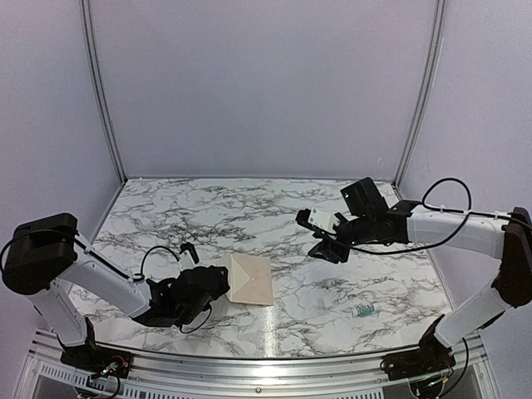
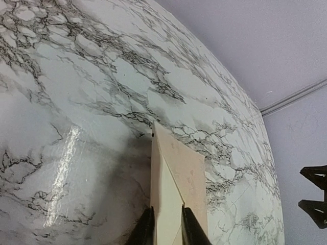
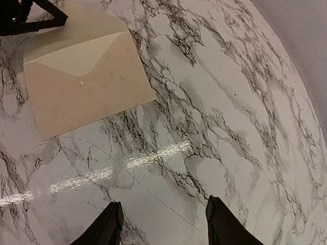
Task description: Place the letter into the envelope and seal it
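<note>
We see the envelope point(image 1: 251, 281) lying flat on the marble-patterned desk point(image 1: 208, 208), a little left of centre in the lower half of the top view. Its pointed flap is open, raised away from the body, the flap paler and creamier than the pinkish-tan paper beneath it. In the right wrist view it fills the upper left of the frame, flap opening toward the top. We cannot make out the letter as a separate sheet, so we cannot tell whether it sits inside.

The left gripper point(image 1: 220, 280) is low at the envelope's left edge. In its own wrist view, the two dark fingers point(image 2: 145, 229) stand at the bottom of the frame with a narrow gap, and the envelope's edge runs up between them. They do not pinch the paper but merely straddle it.

The right gripper point(image 3: 163, 224) hangs above bare desk right of centre, well apart from the envelope, its jaws spread and holding nothing. A small greenish object point(image 1: 363, 312) lies on the desk toward the lower right.
</note>
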